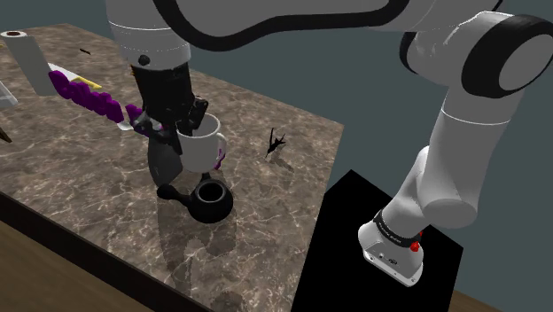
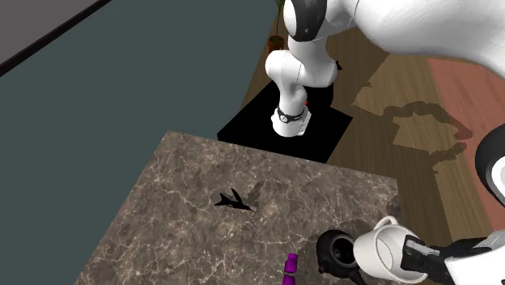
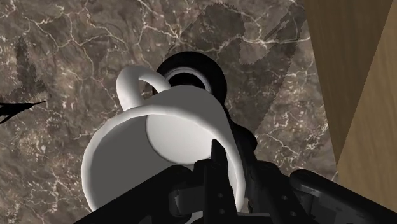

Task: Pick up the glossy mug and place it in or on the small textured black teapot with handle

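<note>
A glossy white mug (image 1: pixel 202 148) hangs above the marble table, with my black gripper (image 1: pixel 180 124) shut on its rim. It is a little tilted. Just below it a small black teapot (image 1: pixel 211 202) with a side handle stands on the table. In the second exterior view the mug (image 2: pixel 383 251) is beside and above the teapot (image 2: pixel 337 253), and the gripper (image 2: pixel 421 261) comes in from that view's right. In the wrist view one finger (image 3: pixel 216 168) is inside the mug (image 3: pixel 159 143) and the other is outside its wall. The teapot's open mouth (image 3: pixel 191 75) shows just past the mug's handle.
A small black plane-like figure (image 1: pixel 275 144) lies on the brown marble table (image 1: pixel 80 177) toward the stand (image 1: pixel 354 239). A row of purple pieces (image 1: pixel 87 94) and a white roll (image 1: pixel 23 51) sit at the far left. The table edge drops to a wooden floor (image 3: pixel 356 76).
</note>
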Controlling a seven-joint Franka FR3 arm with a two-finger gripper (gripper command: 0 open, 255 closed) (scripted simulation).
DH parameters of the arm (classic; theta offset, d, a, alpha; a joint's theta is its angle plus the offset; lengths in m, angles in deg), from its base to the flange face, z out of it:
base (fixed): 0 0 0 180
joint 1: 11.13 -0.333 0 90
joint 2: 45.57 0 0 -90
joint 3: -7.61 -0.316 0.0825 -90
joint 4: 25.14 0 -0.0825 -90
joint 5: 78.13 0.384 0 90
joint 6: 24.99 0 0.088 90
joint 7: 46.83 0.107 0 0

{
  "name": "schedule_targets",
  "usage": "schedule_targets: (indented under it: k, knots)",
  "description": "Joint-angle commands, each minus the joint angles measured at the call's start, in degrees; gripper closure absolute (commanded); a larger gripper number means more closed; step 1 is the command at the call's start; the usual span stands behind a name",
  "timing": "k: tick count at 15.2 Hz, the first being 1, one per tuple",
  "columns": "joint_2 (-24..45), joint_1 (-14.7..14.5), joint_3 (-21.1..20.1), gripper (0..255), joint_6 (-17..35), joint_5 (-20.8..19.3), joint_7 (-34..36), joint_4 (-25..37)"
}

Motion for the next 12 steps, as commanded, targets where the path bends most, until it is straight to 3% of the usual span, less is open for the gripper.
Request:
schedule_targets:
  k: [1, 12]
  knots:
    - [0.13, 0.05, 0.05, 255, 1.43, -0.09, 0.17, -1.30]
    - [0.50, 0.69, 0.40, 255, 9.73, -0.50, 0.65, -9.36]
